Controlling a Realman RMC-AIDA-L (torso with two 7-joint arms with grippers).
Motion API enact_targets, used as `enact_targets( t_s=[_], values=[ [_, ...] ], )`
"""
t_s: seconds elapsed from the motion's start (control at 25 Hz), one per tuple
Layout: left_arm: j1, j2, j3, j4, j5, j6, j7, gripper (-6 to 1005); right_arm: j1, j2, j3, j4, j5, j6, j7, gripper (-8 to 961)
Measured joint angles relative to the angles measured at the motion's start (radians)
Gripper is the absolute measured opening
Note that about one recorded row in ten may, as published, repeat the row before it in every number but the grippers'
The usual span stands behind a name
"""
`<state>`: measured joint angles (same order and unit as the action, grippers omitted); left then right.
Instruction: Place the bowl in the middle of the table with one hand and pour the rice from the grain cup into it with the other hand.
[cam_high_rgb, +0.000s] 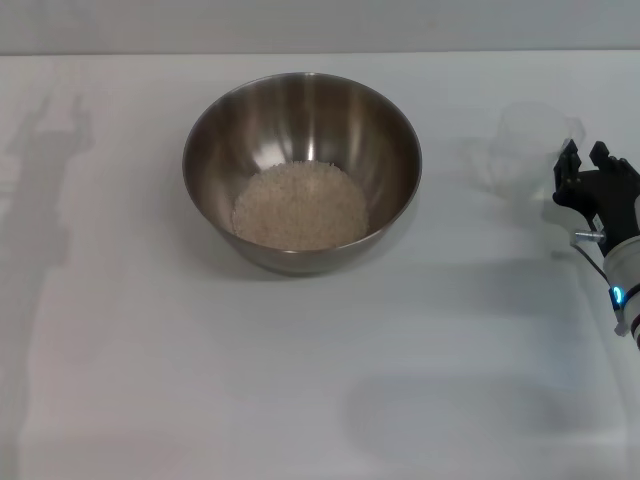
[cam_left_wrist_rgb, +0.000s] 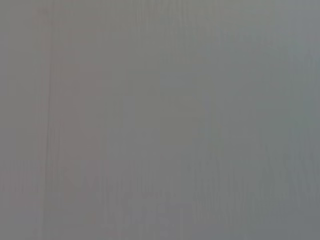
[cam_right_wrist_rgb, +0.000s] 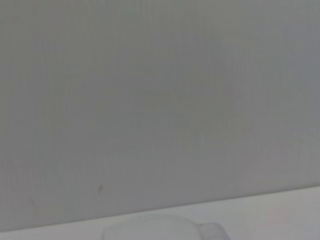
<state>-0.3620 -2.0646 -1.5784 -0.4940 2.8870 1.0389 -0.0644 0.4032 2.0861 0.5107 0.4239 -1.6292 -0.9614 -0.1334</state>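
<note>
fingers (cam_high_rgb: 570, 160) parted beside empty grain cup (cam_high_rgb: 533, 140) (bowl (cam_high_rgb: 220, 130) holds rice (cam_high_rgb: 300, 207)).

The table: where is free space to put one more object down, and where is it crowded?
The table is bare left of the bowl and across the whole near side. It is crowded at the right edge, where the right gripper sits beside the grain cup. The rice fills the bowl's bottom.

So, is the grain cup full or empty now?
Empty, it seems: the grain cup stands upright and looks clear, while the rice lies heaped in the bowl.
</note>
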Motion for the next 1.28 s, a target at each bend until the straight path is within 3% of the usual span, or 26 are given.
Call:
enact_targets(
  t_s=[0.28, 0.6, 1.28],
  values=[
    [0.000, 0.000, -0.005, 0.000, 0.000, -0.001, 0.000, 377, -0.028, 0.000, -0.058, 0.015, -0.001, -0.121, 0.000, 328],
    [-0.004, -0.002, -0.001, 0.003, 0.000, -0.005, 0.000, 377, -0.043, 0.001, -0.092, 0.033, -0.002, -0.150, -0.003, 332],
    [0.021, -0.001, -0.002, 0.015, -0.005, -0.027, -0.009, 377, -0.119, -0.003, -0.109, 0.034, -0.003, -0.346, -0.012, 332]
  ],
)
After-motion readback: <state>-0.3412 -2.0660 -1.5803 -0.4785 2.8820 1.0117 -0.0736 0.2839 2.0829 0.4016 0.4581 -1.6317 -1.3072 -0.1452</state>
